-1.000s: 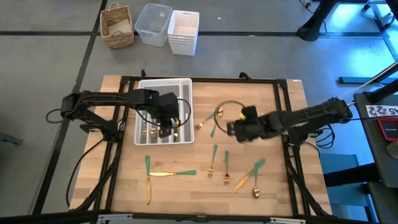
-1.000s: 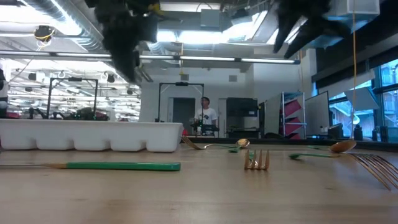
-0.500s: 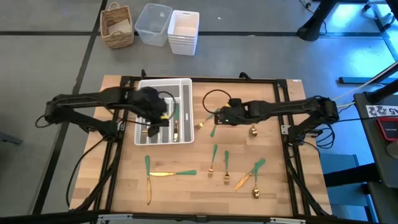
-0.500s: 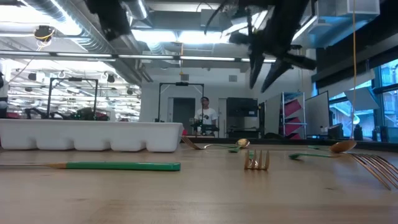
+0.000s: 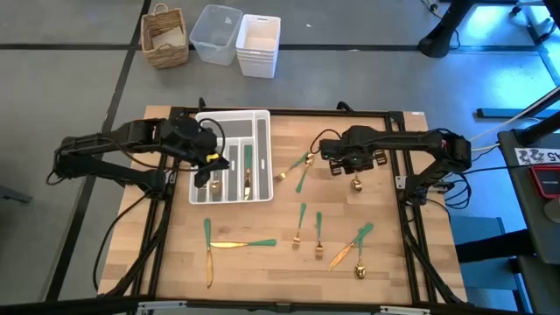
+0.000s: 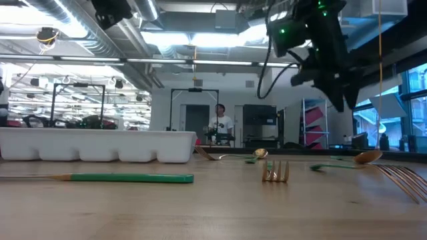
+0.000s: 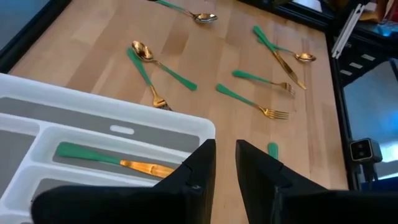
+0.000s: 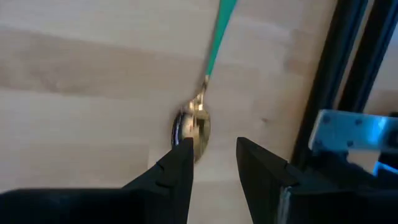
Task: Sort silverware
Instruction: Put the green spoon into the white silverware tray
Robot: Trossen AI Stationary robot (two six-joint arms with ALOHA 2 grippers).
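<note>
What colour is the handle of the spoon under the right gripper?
Green, on a gold-coloured bowl; the spoon shows best in the right wrist view, below the right gripper.

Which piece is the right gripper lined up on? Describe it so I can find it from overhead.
On the wooden table, look right of the white tray, past the crossed fork and spoon. There a lone spoon lies directly under the open right gripper. Unlike its neighbours it lies alone, nearest the right-hand black rail, with only its gold bowl showing from above.
</note>
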